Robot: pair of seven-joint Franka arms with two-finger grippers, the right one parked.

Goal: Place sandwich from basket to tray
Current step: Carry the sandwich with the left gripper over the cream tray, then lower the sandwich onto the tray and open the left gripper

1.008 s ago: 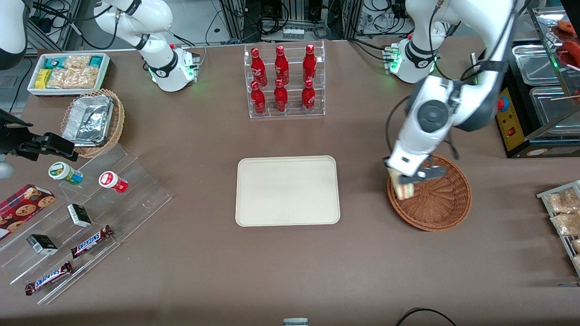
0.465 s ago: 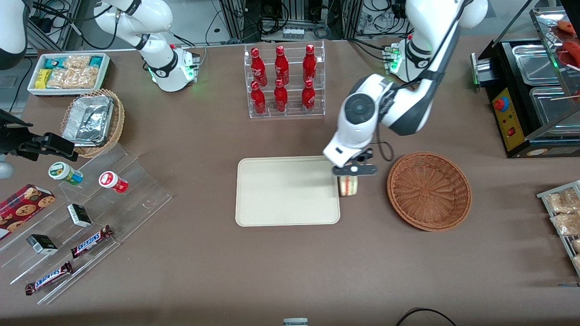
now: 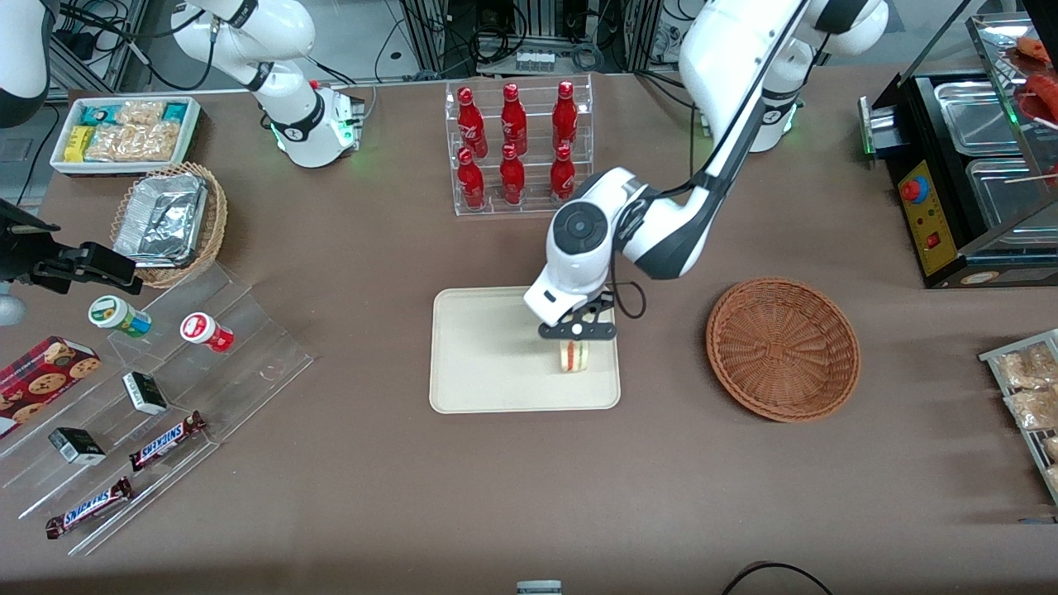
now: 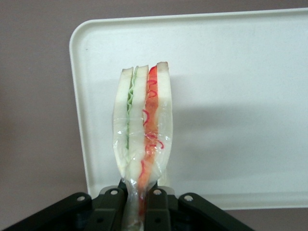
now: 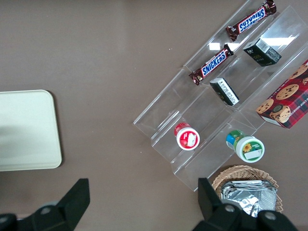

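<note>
Brown table [image 3: 397, 496], carrying: cream tray [image 3: 488, 364] at centre; dark wicker basket [image 3: 783, 349] beside it toward the working arm's end; clear rack of red bottles [image 3: 518, 149] farther from the front camera. Toward the parked arm's end: white bin of snack packets [image 3: 124, 132], lighter wicker basket with foil container [image 3: 169, 221], stepped acrylic stand [image 3: 157, 405], cookie box [image 3: 41, 380]. The gripper [image 3: 576, 335] hangs above the tray, clamped on the sandwich [image 3: 574, 355].

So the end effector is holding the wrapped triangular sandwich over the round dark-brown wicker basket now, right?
Not quite. The end effector does hold the wrapped triangular sandwich, but over the cream-white rectangular tray, not the round dark-brown wicker basket; the front view shows it.
</note>
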